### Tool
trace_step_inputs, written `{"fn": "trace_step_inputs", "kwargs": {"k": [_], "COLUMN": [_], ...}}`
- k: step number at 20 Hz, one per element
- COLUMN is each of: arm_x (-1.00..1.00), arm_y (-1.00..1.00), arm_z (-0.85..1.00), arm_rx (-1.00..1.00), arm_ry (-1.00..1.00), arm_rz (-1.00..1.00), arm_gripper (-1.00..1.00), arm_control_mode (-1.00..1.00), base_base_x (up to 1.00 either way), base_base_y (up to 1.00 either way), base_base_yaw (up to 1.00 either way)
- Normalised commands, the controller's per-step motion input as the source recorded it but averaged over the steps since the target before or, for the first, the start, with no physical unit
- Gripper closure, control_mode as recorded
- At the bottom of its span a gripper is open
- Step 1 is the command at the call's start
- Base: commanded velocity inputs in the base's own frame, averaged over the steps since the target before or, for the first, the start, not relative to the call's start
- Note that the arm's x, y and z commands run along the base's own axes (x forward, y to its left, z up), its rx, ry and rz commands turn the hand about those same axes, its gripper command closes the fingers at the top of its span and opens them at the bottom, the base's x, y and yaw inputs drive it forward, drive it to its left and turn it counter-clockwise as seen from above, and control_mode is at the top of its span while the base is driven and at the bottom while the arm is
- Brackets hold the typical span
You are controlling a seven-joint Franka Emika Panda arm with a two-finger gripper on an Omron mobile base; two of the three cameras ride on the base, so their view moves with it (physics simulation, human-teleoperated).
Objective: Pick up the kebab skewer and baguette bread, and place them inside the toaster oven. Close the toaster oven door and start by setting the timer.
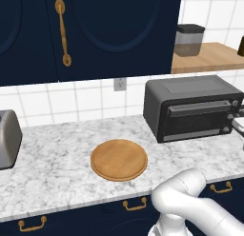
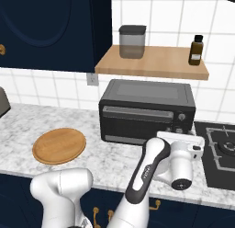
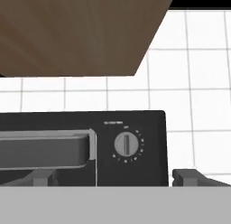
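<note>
Toaster oven [image 1: 193, 106] sits at right of the left base view, centre of the right base view [image 2: 147, 111], on the marble counter [image 1: 57, 168]. Toaster oven door [image 2: 137, 119] is shut, grey bar handle along its top edge. Wooden plate [image 1: 118, 160] lies bare at lower centre of the left base view. Gripper [image 3: 115, 178] faces the oven's right front, fingers [image 3: 191, 177] spread wide, pinching nothing. Timer knob [image 3: 127, 144] lies right of centre in the hand view, between the two fingertips. Skewer and baguette: cannot tell where.
</note>
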Motion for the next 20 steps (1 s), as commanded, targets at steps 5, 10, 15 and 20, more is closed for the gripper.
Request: {"fn": "trace_step_inputs", "kwargs": {"k": [5,10,15,20], "arm_x": [0.0,0.0,0.0,0.03], "arm_y": [-0.17,-0.13,-0.02,0.0], "arm_z": [-0.1,-0.09,-0.09,-0.12], "arm_rx": [0.0,0.0,0.0,0.0], "arm_ry": [0.0,0.0,0.0,0.04], "arm_rz": [0.0,0.0,0.0,0.0], "arm_gripper": [-1.0,-1.0,-1.0,-1.0], "arm_control_mode": [-1.0,-1.0,-1.0,-1.0], "base_base_x": [0.0,0.0,0.0,0.0], "base_base_y": [0.0,0.0,0.0,0.0], "base_base_yaw": [0.0,0.0,0.0,0.0]}}
